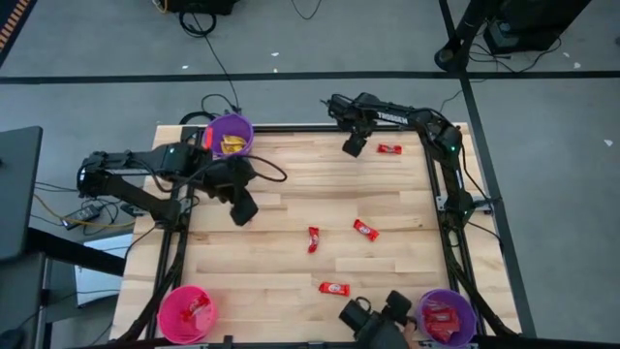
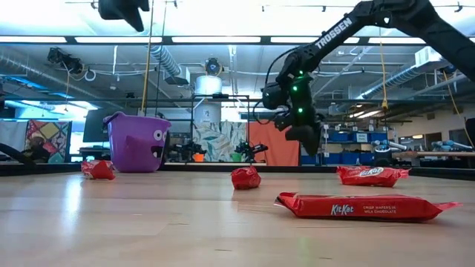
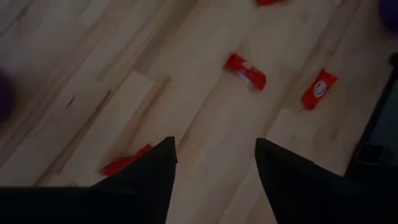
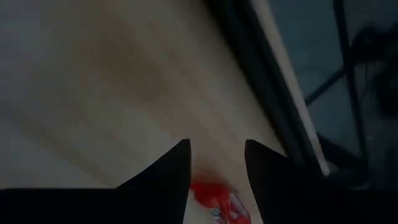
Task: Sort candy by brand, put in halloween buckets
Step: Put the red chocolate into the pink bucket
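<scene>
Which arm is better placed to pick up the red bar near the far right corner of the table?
The right arm, probably. Its open gripper hangs beside that red bar, which shows between its fingers in the right wrist view. The left gripper is much farther away, nearer the middle bars.

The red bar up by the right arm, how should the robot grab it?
A guess: come straight down from above and pinch the red bar across its narrow middle. It lies flat on the table with nothing touching it, so there is room on both long sides for the fingers. The right gripper is open close beside it; the left gripper is further off.
</scene>
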